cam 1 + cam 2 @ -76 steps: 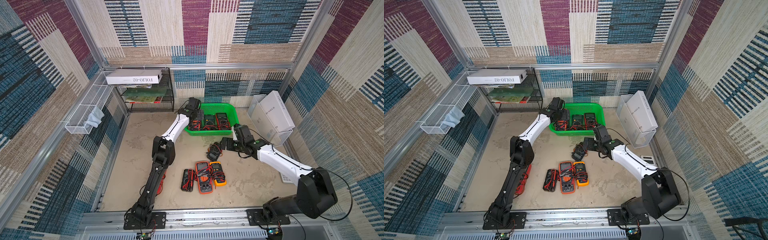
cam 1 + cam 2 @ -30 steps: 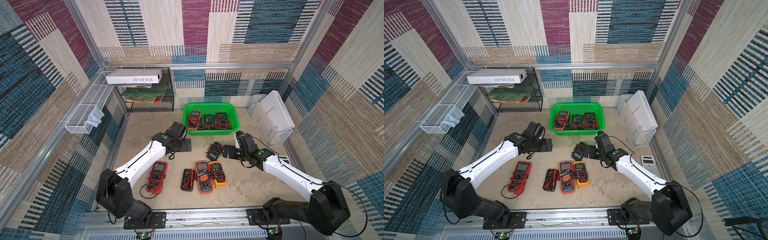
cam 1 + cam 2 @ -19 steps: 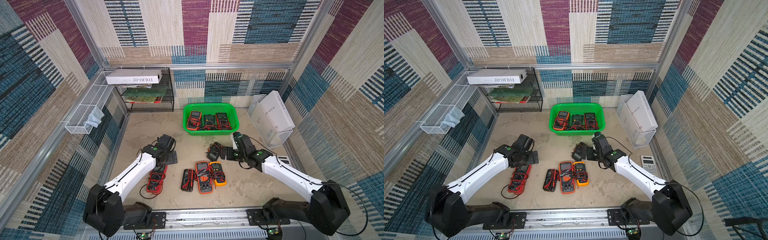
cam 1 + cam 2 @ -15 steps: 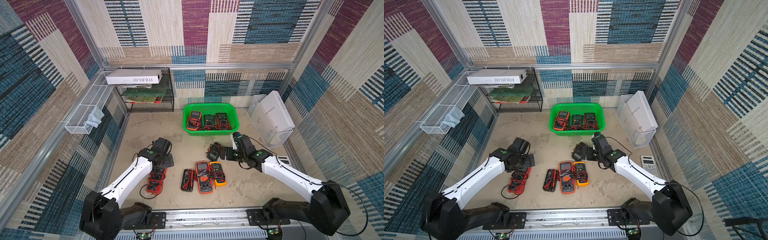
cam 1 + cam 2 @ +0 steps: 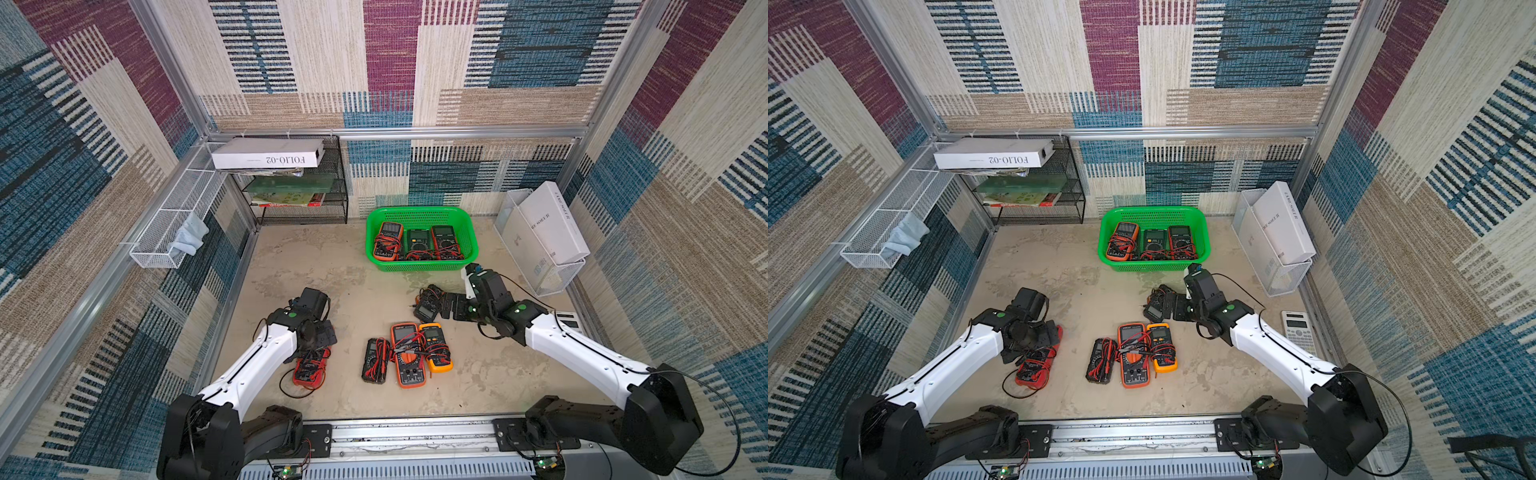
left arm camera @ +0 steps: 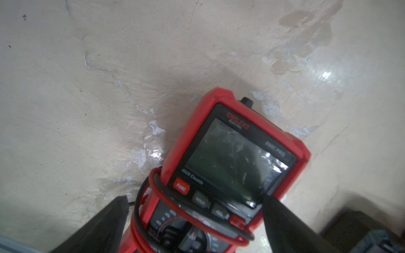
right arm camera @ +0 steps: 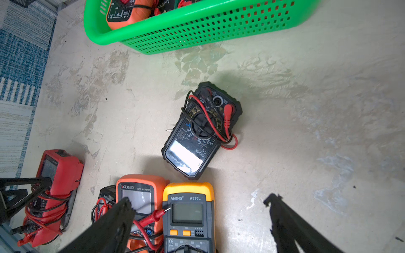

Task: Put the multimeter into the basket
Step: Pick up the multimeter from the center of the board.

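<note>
Multimeter count in the basket (image 5: 420, 210) stood at 3, side by side on its floor. L gripper (image 6: 194, 203) had been at the basket a couple of s earlier. It had since swung back to the near-left floor and hung over the red multimeter (image 6: 230, 157), fingers wide, one each side of the case; contact not confirmable. R gripper (image 7: 199, 199) stayed by the black multimeter (image 7: 201, 131), fingers wide, nothing held. I judged the prev. drop-off complete and the next cycle due: close, lift, carry. Wrapped leads (image 6: 153, 186) might snag.
</note>
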